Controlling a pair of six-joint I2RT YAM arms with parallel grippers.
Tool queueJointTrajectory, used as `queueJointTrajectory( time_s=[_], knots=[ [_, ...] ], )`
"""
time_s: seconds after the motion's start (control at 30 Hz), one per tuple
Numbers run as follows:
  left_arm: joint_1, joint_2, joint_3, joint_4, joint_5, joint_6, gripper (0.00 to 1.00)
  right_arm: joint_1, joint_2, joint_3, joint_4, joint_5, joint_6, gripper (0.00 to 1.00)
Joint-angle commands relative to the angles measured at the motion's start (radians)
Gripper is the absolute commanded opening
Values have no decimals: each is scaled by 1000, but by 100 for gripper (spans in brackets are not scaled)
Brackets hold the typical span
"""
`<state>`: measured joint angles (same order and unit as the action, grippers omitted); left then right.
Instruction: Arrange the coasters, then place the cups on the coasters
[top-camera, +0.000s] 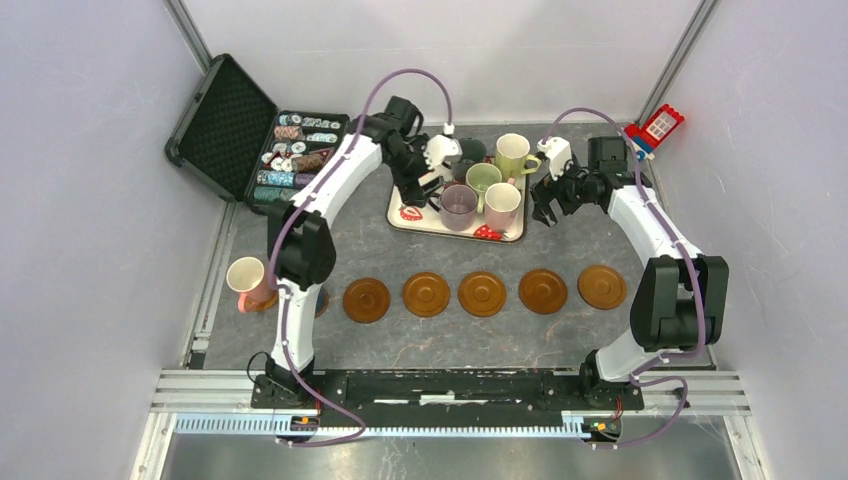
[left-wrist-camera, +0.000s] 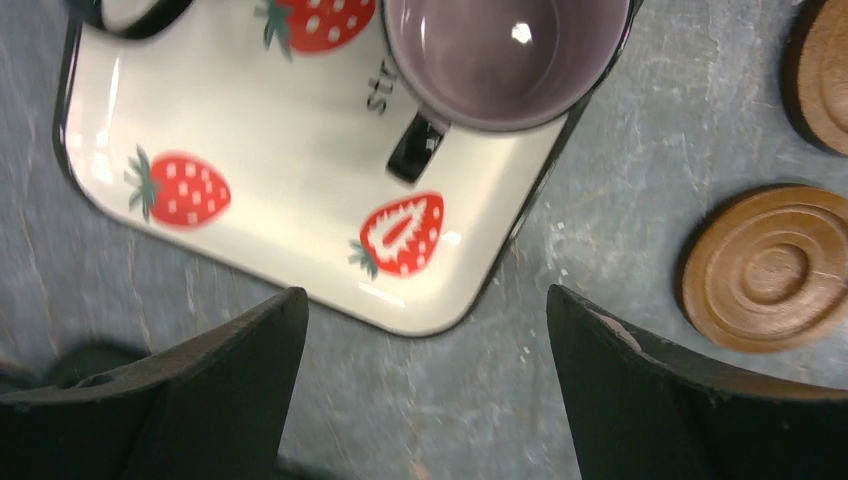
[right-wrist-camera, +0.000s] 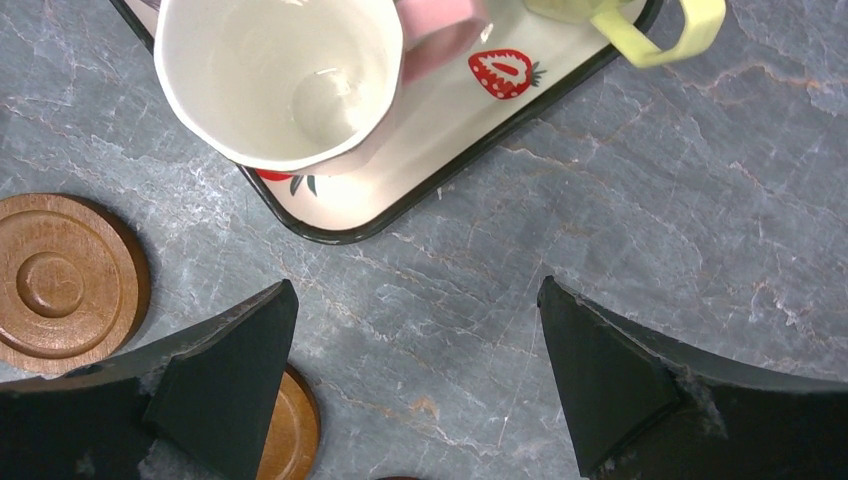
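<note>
Grey table (top-camera: 575, 250) carries a near row of coasters (top-camera: 482, 294); we see a pink cup (top-camera: 246, 277) on the leftmost, other cups (top-camera: 502, 205) on the far tray (top-camera: 410, 214). Both released, our left end effector (left-wrist-camera: 420, 300) and right end effector (right-wrist-camera: 415, 290) hang beside that tray.

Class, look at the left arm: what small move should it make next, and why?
Probably ease the left gripper forward and down around the mauve mug: its jaws stand open and empty over a corner of the tray, the mug just ahead, and bare coasters wait in a row.
</note>
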<state>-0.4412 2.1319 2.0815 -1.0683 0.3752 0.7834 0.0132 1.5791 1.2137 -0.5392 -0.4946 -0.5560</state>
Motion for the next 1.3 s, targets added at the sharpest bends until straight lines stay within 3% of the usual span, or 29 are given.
queueJointTrajectory(
  time_s=[0.0, 0.27, 0.43, 0.6, 0.9, 1.27],
  knots=[
    [-66, 79, 84, 56, -4, 188, 94, -22, -33, -9, 24, 4, 14, 98],
    [-127, 184, 77, 119, -99, 377, 86, -77, -40, -22, 25, -14, 18, 98],
    [-136, 208, 92, 133, -94, 348, 72, -94, -48, -34, 27, -16, 10, 98],
    [-136, 188, 73, 148, -91, 216, 46, -101, -55, -47, 37, -18, 18, 98],
    [-126, 37, -154, 260, -98, -15, 4, -101, -62, -62, 53, -25, 38, 98],
    [-114, -198, -427, 451, -369, -557, 2, -101, -73, -91, 82, -33, 79, 98]
  ],
)
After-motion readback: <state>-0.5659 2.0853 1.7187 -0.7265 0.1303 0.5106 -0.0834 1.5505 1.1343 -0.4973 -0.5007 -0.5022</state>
